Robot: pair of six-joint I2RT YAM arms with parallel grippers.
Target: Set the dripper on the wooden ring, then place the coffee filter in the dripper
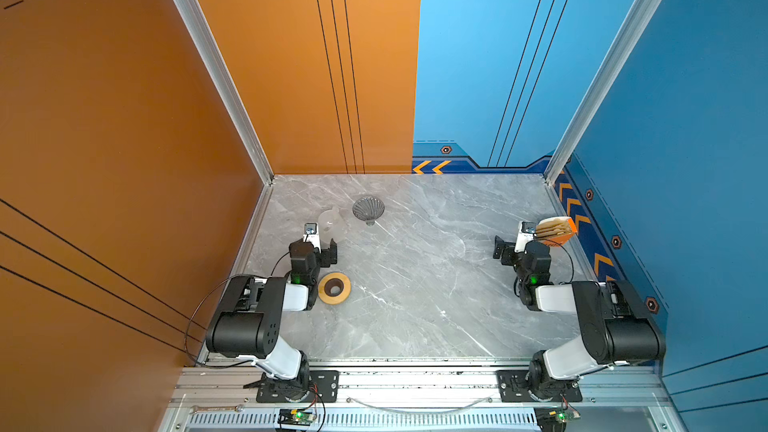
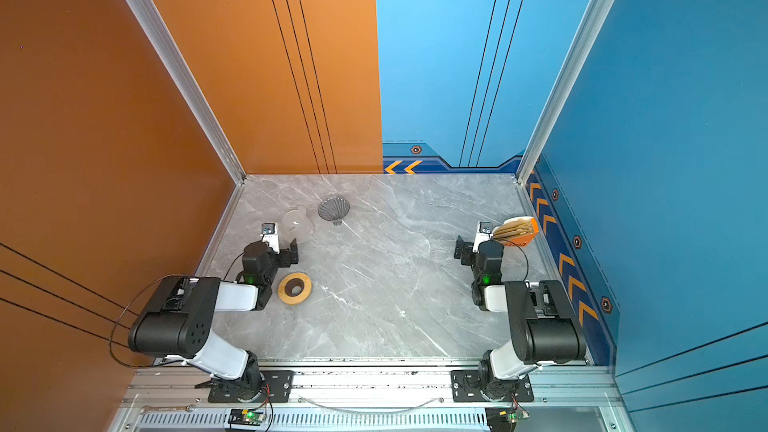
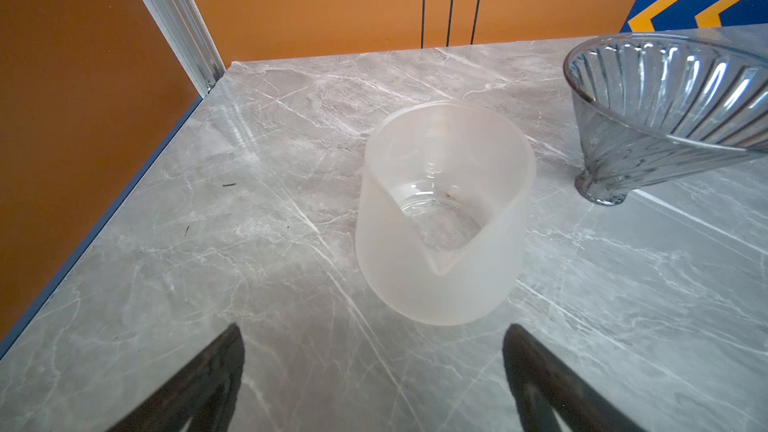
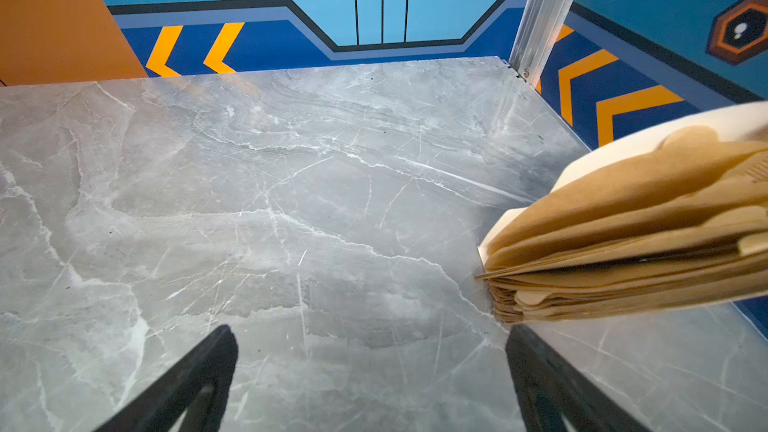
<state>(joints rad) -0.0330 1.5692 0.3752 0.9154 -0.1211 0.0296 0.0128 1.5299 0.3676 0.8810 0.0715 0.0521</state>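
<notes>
Left wrist, left gripper (image 3: 374, 342): jaws wide apart, empty.
Left wrist, jug (image 3: 440, 218): one, upright, straight ahead of the jaws.
Left wrist, dripper (image 3: 665, 118): one, upright, ahead and out past one jaw.
Right wrist, right gripper (image 4: 372, 342): jaws wide apart, empty.
Right wrist, filter stack (image 4: 623, 234): one bundle, just beside one jaw tip, edges fanned for picking.
Right wrist, coffee filter: none loose; probably a sheet in that bundle.
Top views, wooden ring (image 1: 334, 288): one, flat, behind the left jaws.

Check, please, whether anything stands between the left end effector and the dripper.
Yes: the translucent white jug stands upright right ahead of the open left end effector, partly on the way to the dripper, standing beyond and beside it.
</notes>
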